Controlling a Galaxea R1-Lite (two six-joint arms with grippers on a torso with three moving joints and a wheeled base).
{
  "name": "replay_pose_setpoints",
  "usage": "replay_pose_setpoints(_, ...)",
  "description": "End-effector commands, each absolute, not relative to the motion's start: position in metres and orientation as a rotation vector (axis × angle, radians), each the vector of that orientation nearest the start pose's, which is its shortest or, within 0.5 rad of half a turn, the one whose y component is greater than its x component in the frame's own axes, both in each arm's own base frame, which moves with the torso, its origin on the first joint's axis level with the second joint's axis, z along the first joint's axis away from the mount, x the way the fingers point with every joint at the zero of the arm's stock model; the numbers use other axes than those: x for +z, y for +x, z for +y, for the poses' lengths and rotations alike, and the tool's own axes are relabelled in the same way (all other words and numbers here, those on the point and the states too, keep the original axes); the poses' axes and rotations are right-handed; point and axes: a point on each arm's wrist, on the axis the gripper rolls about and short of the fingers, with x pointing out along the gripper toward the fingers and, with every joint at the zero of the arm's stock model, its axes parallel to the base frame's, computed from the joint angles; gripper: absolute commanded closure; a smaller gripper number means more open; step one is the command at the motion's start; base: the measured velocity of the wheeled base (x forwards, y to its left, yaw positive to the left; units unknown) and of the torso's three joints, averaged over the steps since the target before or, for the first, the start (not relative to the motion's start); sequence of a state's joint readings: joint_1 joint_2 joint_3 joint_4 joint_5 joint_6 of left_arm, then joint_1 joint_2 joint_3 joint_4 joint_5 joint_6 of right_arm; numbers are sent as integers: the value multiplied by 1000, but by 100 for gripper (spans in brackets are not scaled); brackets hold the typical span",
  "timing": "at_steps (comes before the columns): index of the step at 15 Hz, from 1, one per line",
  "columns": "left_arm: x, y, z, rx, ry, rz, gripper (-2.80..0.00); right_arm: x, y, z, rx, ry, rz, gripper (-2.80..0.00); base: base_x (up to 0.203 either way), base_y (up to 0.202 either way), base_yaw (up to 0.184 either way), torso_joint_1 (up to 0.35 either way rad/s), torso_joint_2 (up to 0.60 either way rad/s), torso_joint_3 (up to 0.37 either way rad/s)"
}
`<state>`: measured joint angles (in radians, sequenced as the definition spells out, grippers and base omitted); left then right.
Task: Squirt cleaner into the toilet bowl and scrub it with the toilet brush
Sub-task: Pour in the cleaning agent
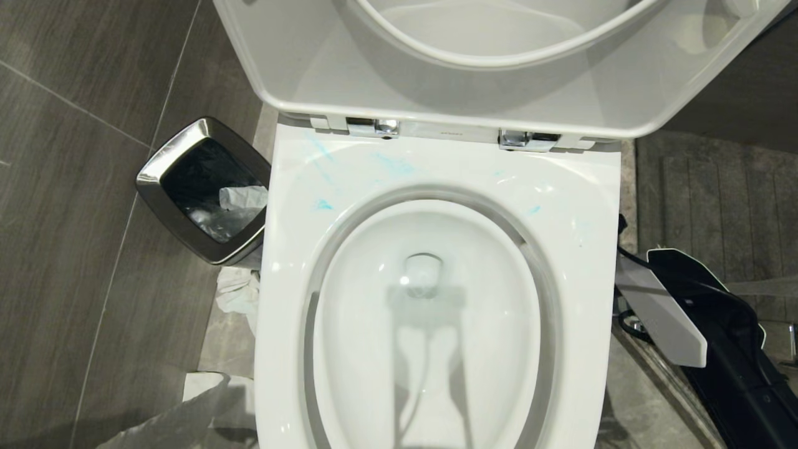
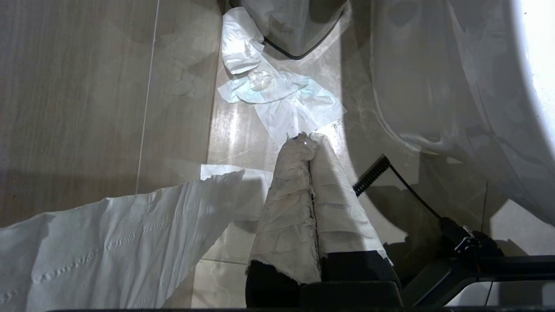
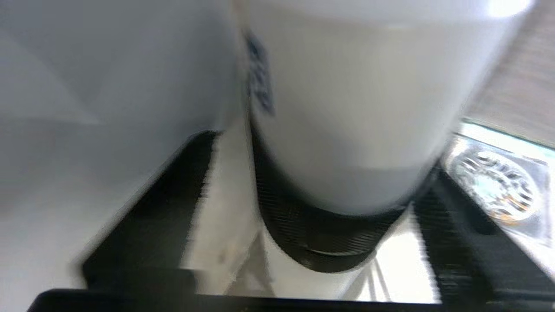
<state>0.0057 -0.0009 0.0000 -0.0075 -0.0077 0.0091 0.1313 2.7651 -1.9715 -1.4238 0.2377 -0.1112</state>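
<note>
Cleaner (image 1: 321, 204) smears on toilet bowl (image 1: 436, 168); right gripper (image 3: 329, 242), fingers apart round a white container w/ dark base, likely needs closing; left gripper (image 2: 310, 143) fingers together, parked.

Right arm (image 1: 717, 330) was black w/ white angular cover panels and a black cable along it. Left gripper (image 2: 308, 143) fingers (image 2: 286, 208) were wrapped in whitish tape/paper over black bases, w/ a thin black ribbed-sleeve cable alongside.
</note>
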Motion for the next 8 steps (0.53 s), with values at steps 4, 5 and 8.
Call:
replay_pose_setpoints(4,75,-22,0,-2,9,-2,0,103,531,74,316,-145,-672,0,0,0,0,0,0,0)
replay_pose_setpoints(5,75,-22,0,-2,9,-3,0,103,531,74,314,-145,-676,0,0,0,0,0,0,0)
replay_pose_setpoints(8,75,-22,0,-2,9,-2,0,104,527,73,307,-145,-721,0,0,0,0,0,0,0)
